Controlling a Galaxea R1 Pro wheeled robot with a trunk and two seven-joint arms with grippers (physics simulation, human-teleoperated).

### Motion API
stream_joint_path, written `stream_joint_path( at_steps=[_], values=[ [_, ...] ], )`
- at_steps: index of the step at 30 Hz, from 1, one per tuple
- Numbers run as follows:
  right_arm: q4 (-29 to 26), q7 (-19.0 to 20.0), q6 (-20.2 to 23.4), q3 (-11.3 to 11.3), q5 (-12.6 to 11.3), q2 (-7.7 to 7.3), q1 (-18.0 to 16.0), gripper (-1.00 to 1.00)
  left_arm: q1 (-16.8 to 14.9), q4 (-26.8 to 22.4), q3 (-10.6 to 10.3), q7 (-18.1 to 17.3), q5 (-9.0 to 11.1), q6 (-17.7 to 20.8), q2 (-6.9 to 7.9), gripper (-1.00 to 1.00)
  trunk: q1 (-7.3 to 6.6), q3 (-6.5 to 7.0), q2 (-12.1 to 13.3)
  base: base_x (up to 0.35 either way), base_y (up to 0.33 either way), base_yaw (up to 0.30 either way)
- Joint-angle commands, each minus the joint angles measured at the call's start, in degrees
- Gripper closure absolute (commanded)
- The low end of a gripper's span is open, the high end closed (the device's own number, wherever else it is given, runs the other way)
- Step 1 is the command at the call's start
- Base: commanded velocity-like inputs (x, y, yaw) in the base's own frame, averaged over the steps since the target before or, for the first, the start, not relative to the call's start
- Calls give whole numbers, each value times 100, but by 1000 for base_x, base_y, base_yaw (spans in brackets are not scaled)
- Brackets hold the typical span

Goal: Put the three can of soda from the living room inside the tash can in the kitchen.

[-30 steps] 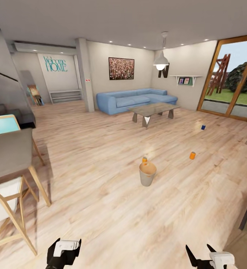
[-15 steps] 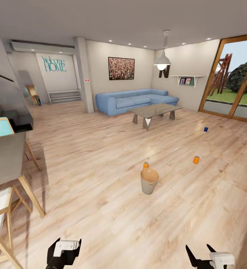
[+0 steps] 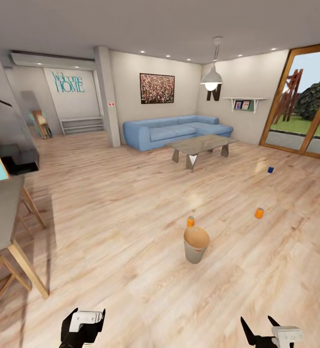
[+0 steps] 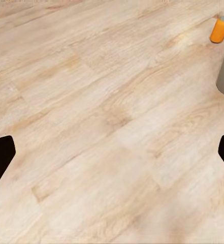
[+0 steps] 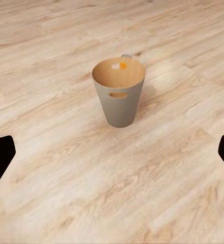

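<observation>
The view has drawn nearer the tash can (image 3: 196,245) and its neighbouring orange can (image 3: 191,221), while both empty grippers, left (image 3: 82,325) and right (image 3: 271,333), hang low with fingers spread.

Robot's head view moves forward across living room

Bin (image 3: 196,245), cans and sofa (image 3: 175,130) hold position; only the camera has moved forward, with stools sliding toward the frame's left edge.

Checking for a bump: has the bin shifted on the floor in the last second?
No. The bin sits lower in the head view, but the orange can behind it and the grey low table shifted too: the camera moved.
</observation>
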Motion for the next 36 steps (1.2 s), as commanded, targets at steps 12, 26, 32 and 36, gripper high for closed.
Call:
stream_joint_path(
  at_steps=[12,26,32,36],
  values=[
    [0,0,0,0,-8,0,0,-100,0,0,0,0,0,-5,0,-100,0,0,0,324,0,0],
    [0,0,0,0,-9,0,0,-100,0,0,0,0,0,-5,0,-100,0,0,0,324,0,0],
    [0,0,0,0,-9,0,0,-100,0,0,0,0,0,-6,0,-100,0,0,0,324,0,0],
    [0,0,0,0,-9,0,0,-100,0,0,0,0,0,-6,0,-100,0,0,0,324,0,0]
  ],
)
